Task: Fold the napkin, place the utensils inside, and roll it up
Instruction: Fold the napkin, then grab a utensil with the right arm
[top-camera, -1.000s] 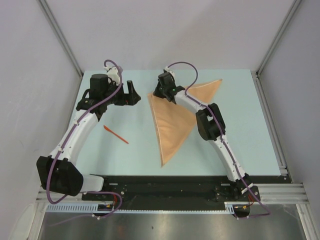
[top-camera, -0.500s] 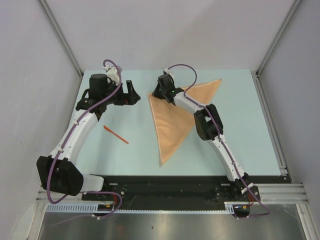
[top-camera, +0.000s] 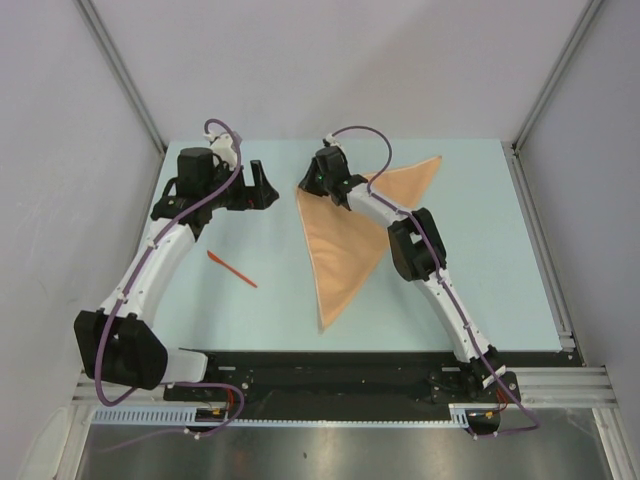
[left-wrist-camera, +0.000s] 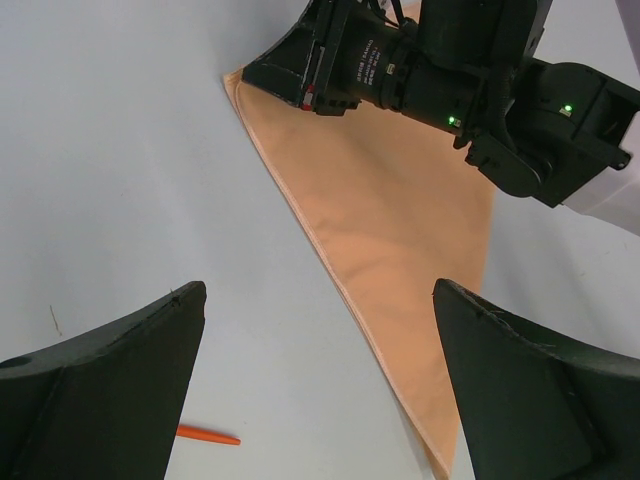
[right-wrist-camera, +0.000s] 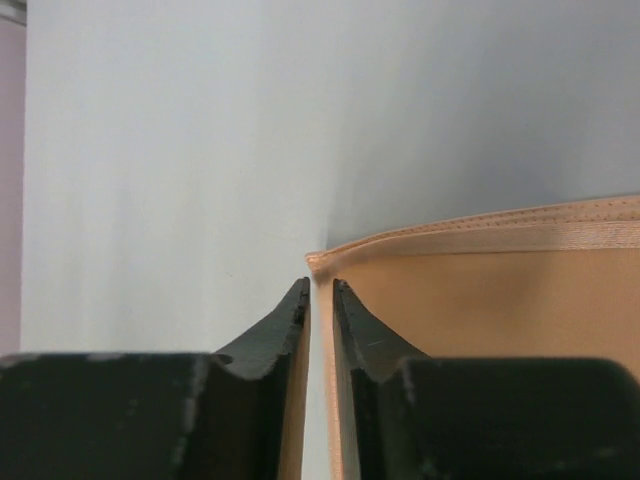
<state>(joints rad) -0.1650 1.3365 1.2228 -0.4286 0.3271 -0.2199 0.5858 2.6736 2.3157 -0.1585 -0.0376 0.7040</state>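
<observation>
The peach-orange napkin (top-camera: 345, 240) lies folded into a triangle in the middle of the table. My right gripper (top-camera: 305, 186) is just opening at the napkin's far left corner; in the right wrist view the cloth edge (right-wrist-camera: 322, 262) lies loose between the two fingers. My left gripper (top-camera: 262, 176) hovers open and empty to the left of that corner; its view shows the napkin (left-wrist-camera: 400, 220) ahead between the spread fingers. The orange-red utensil (top-camera: 231, 269) lies on the table left of the napkin, and its tip shows in the left wrist view (left-wrist-camera: 208, 435).
The pale blue table (top-camera: 480, 260) is bounded by grey walls on three sides, with a metal rail (top-camera: 540, 240) along its right edge. The arm bases stand on a black bar (top-camera: 330, 375) at the near edge.
My right gripper has shifted slightly left with the napkin corner, and the napkin's left edge has moved with it. The left arm has barely moved.
</observation>
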